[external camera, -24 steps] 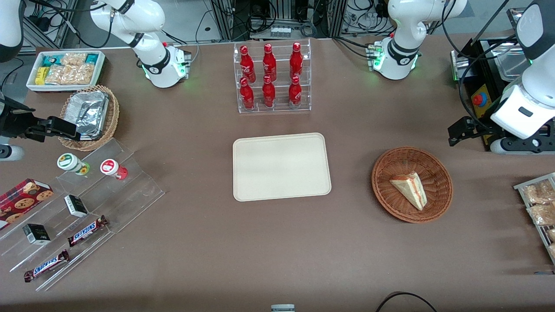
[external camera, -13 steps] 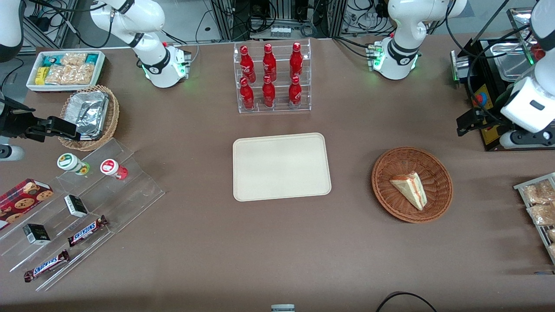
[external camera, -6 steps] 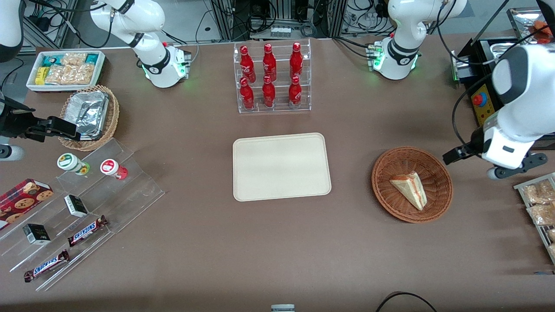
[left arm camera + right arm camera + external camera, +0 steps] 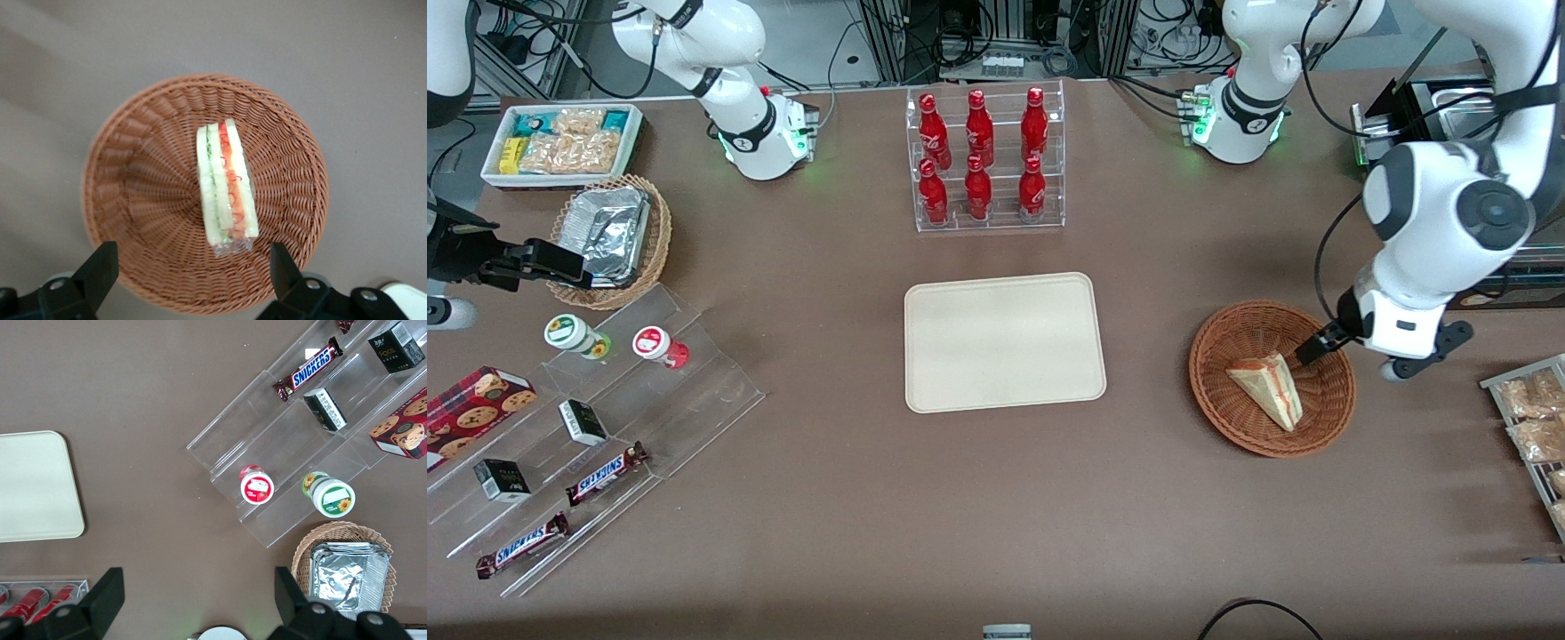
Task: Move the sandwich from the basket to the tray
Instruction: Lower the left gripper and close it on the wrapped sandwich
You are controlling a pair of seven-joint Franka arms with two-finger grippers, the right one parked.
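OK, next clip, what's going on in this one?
The left arm's gripper hangs open above the reddish-brown wicker basket, its fingers spread wide and touching nothing. The sandwich lies wrapped in the basket, not yet grasped. The cream tray it is meant for sits bare at the middle of the table, beside the basket toward the parked arm's end, with a rack of red bottles farther from the front camera. So the pick has not happened yet.

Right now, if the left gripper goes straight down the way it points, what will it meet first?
Probably the sandwich: the open gripper hangs above the basket, its fingers wide apart. Height is unclear, and it may meet the basket weave beside the sandwich instead.
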